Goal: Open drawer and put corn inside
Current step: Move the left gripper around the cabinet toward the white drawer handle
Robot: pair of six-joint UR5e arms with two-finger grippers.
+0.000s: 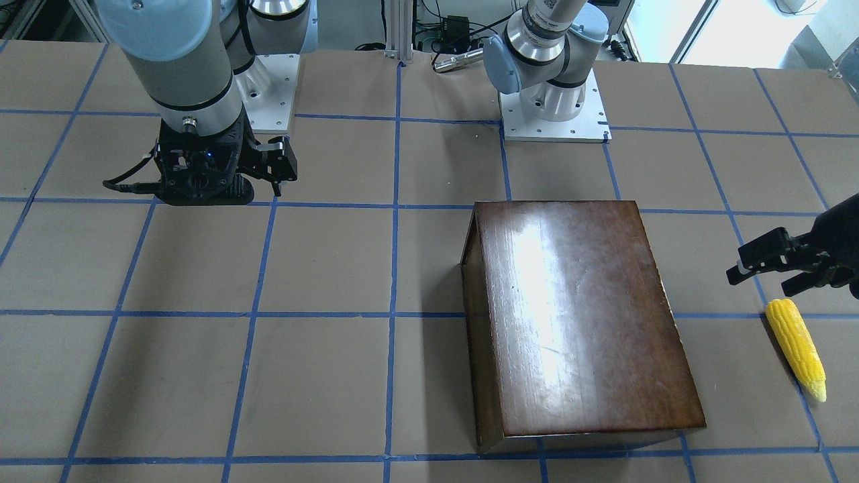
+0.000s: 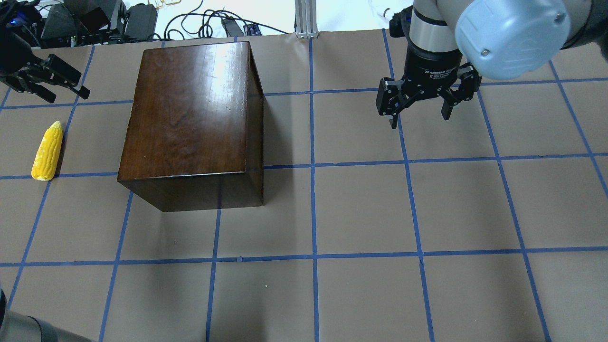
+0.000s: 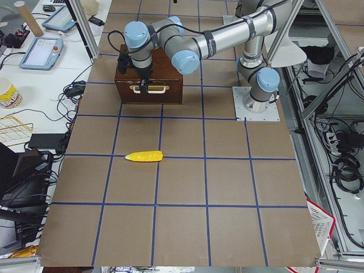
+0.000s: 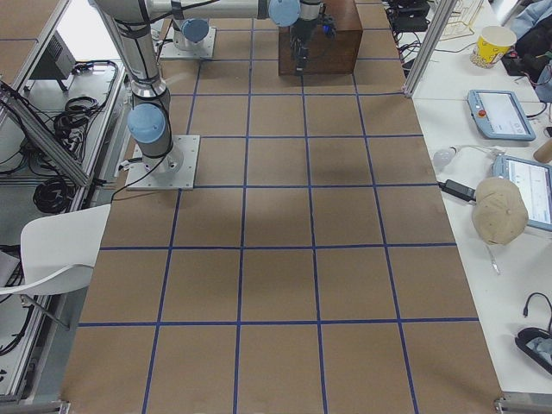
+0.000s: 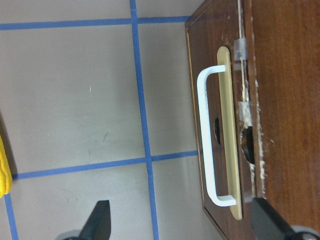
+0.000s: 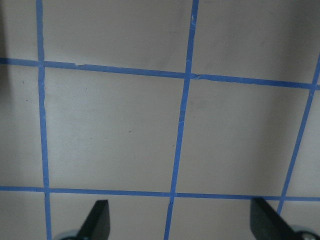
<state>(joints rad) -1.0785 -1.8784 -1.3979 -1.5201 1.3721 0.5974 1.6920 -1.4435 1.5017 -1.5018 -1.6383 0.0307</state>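
While checking progress, found the drawer [image 3: 170,94] shut flush in the front of the cabinet [image 2: 190,109], its white handle [image 5: 206,135] ungrasped. Found the left gripper [image 2: 69,95] hovering just off that front face, spread wide and holding nothing, with the handle in plain sight ahead of it in the wrist view but untouched. Saw the corn [image 2: 47,151] lying on the table [image 2: 361,209], out from the cabinet's drawer face and apart from it, roughly parallel to that face, touched by neither gripper.

Judged every step as left to do: closing on the handle, drawing the tray out, fetching the cob, laying it inside.

Noted the right gripper [image 2: 420,118] well apart from the cabinet, on the side opposite the drawer face, also spread apart and empty, pointed down at bare paper crossed by blue tape. Saw nothing between the left gripper and the handle. Judged the cob itself the likeliest hindrance, lying in front of the drawer face and perhaps in the tray's path. Noted a tablet [image 3: 40,53] and a paper cup [image 3: 7,94] on a desk past the table edge nearest the cabinet.
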